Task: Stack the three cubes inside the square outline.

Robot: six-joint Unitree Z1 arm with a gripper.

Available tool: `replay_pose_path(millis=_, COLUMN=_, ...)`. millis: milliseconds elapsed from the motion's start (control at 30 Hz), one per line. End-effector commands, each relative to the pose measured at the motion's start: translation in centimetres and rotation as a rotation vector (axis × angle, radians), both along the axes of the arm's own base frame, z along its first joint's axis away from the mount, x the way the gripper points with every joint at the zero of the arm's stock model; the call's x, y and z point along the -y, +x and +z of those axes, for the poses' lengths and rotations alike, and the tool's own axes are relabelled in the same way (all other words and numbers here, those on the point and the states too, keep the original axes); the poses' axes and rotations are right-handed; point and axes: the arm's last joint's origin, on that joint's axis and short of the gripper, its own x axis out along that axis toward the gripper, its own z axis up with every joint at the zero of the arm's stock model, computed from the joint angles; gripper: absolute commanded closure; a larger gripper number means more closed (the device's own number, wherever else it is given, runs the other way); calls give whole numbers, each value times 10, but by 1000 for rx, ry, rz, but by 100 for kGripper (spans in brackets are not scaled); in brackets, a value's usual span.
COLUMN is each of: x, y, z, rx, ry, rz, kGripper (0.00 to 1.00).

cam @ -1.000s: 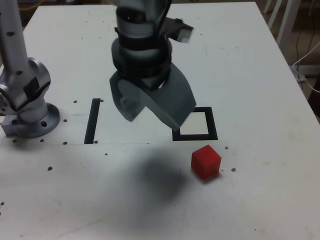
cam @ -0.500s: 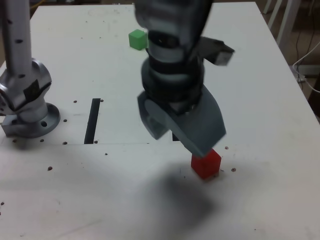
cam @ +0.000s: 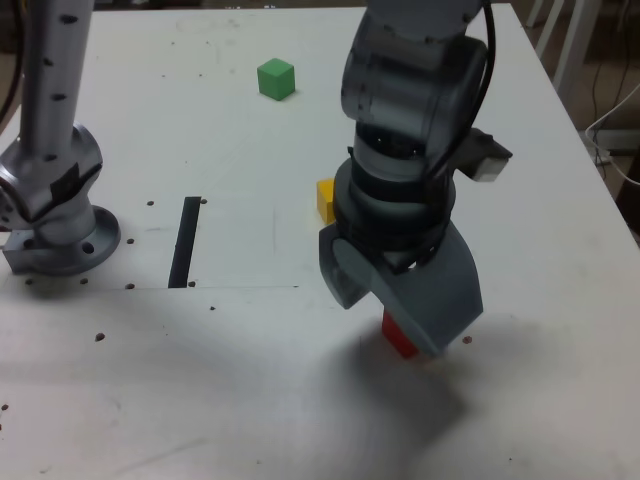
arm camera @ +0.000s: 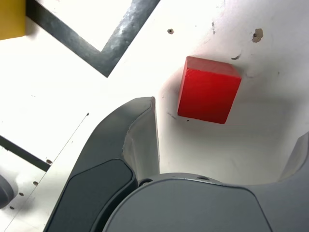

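Observation:
The red cube (cam: pixel 398 337) lies on the white table, mostly covered by my gripper (cam: pixel 395 305) in the exterior view. The wrist view shows the red cube (arm camera: pixel 208 89) just beyond my gripper (arm camera: pixel 227 128), which is open, its fingers (arm camera: pixel 133 140) wide apart and touching nothing. A corner of the square outline (arm camera: pixel 72 43) shows in the wrist view, beside the red cube; the exterior view has it hidden behind the arm. The yellow cube (cam: pixel 326 200) peeks out on the far side of the arm, and the green cube (cam: pixel 276 78) sits far back.
A straight black strip (cam: pixel 185 240) lies on the table at the exterior view's left, near the arm's base (cam: pixel 55 225). Small screw holes dot the table (cam: pixel 150 380). The table's edge runs along the exterior view's right.
My gripper has swung to the exterior view's right and dropped toward the red cube. That uncovered the green and then the yellow cube, and hid the square outline.

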Motion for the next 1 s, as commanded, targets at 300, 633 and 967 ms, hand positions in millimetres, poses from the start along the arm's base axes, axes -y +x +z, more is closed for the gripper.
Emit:
replay_pose_path(millis=300, x=-12, y=16, z=-23, rx=-43, ry=-6, rz=0, kGripper=6)
replay_pose_path(millis=633, x=-10, y=20, z=-32, rx=-45, ry=-25, rz=1, kGripper=36)
replay_pose_path(millis=967, x=-9, y=21, z=-34, rx=-38, ry=-23, rz=4, kGripper=69)
